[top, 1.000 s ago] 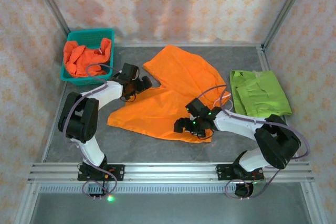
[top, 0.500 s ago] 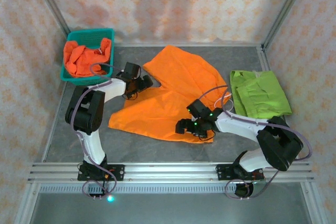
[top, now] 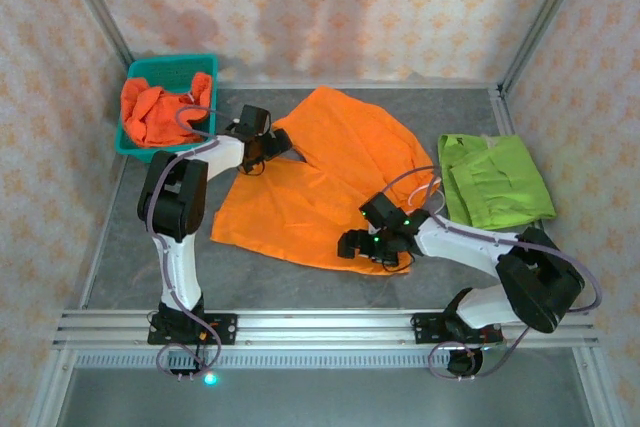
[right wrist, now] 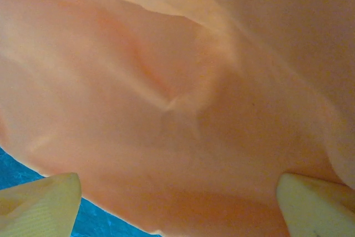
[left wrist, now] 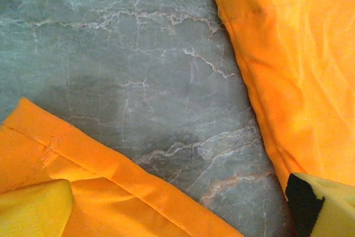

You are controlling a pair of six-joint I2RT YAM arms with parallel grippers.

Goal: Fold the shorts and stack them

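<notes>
An orange pair of shorts [top: 320, 182] lies spread out mid-table, its two legs forming a V. My left gripper [top: 277, 143] hovers over the notch between the legs. In the left wrist view it [left wrist: 183, 215] is open, bare table between its yellow fingertips [left wrist: 33, 209] and orange cloth [left wrist: 299, 70] on either side. My right gripper [top: 366, 244] sits at the shorts' near hem, open, with orange fabric [right wrist: 177, 98] spanning the gap between its fingertips [right wrist: 39, 203]. The lime green shorts [top: 495, 179] lie folded at the right.
A teal mesh basket [top: 140, 69] at the back left holds more crumpled orange shorts [top: 160, 107]. Metal frame posts and patterned walls close in the table. Grey tabletop [top: 150, 257] shows at the near left.
My left gripper has moved away from me, off the left leg to the notch between the legs. The right gripper has barely moved.
</notes>
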